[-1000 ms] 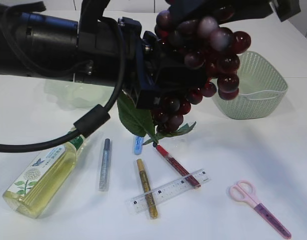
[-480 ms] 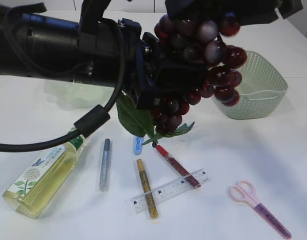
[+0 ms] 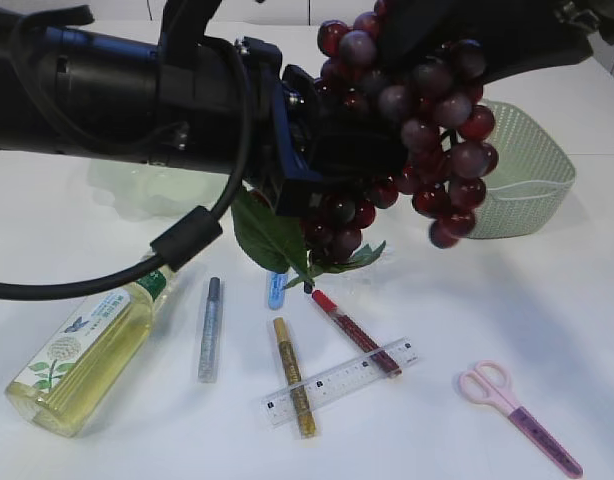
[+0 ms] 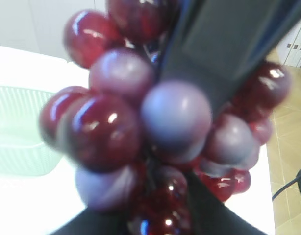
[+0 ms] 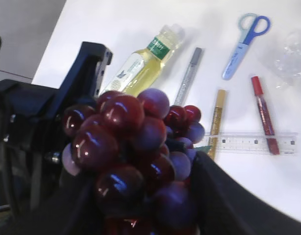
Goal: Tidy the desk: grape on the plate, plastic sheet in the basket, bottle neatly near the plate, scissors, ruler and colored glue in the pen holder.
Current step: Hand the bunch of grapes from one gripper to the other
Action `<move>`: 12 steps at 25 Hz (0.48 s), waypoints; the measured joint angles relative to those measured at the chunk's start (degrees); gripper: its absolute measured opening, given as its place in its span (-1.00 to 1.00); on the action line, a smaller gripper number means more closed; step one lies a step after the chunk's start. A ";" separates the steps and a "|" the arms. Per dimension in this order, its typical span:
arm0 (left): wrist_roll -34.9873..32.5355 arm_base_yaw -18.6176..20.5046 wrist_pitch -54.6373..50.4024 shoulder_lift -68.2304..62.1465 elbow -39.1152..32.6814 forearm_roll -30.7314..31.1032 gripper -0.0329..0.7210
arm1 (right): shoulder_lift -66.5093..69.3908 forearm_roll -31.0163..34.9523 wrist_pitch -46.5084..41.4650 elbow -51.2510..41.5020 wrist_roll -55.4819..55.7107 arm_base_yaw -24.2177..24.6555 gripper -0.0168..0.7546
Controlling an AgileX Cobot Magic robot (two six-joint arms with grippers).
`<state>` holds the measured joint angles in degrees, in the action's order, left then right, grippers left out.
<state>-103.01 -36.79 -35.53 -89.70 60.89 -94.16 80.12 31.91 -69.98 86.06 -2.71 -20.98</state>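
A bunch of dark red grape [image 3: 442, 150] hangs above the table between both arms. My left gripper [image 3: 322, 160] is shut on its lower, leafy end; up close the grape [image 4: 175, 117] fills that view around the gripper [image 4: 155, 210]. My right gripper [image 3: 427, 35] stands open at the top of the bunch, its fingers wide on either side of the grape [image 5: 131, 142]. On the table lie the bottle [image 3: 82, 355], the ruler [image 3: 337, 382], pink scissors, blue scissors and silver [image 3: 208, 330], gold [image 3: 292, 390] and red glue sticks. The plate is partly hidden behind my left arm; the pen holder is out of view.
A pale green basket [image 3: 532, 180] stands at the back right. The crumpled plastic sheet [image 3: 137, 190] lies near the red glue stick. The left arm's black body and cable span the upper left of the exterior view.
The right gripper's jaws have spread apart. The free end of the grape bunch has sagged lower. The left arm has stayed put.
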 joint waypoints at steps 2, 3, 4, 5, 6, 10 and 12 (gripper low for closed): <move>0.26 0.00 0.49 0.00 0.00 0.10 -0.58 | 0.00 -1.59 0.00 0.00 0.72 0.00 0.13; 0.49 0.00 0.63 0.00 0.00 0.10 -0.58 | 0.00 -1.65 0.04 0.00 1.07 0.00 0.13; 0.60 0.00 0.76 0.00 0.00 0.10 -0.58 | 0.00 -1.86 0.04 0.00 1.16 0.00 0.13; 0.97 0.00 1.13 0.00 0.00 0.47 -0.58 | 0.00 -1.97 0.04 0.00 1.16 0.00 0.13; 1.64 0.00 1.69 0.00 0.00 0.94 -0.58 | 0.00 -2.09 0.04 0.00 1.19 0.00 0.13; 5.26 0.00 2.79 0.00 0.00 4.79 -0.58 | 0.00 -2.55 0.04 0.00 1.29 0.00 0.13; 6.46 0.00 2.94 0.00 0.00 6.11 -0.58 | 0.00 -2.55 0.04 0.00 1.29 0.00 0.13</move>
<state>-96.54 -36.79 -32.59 -89.70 60.89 -88.05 80.12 29.36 -69.93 86.06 -1.42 -20.98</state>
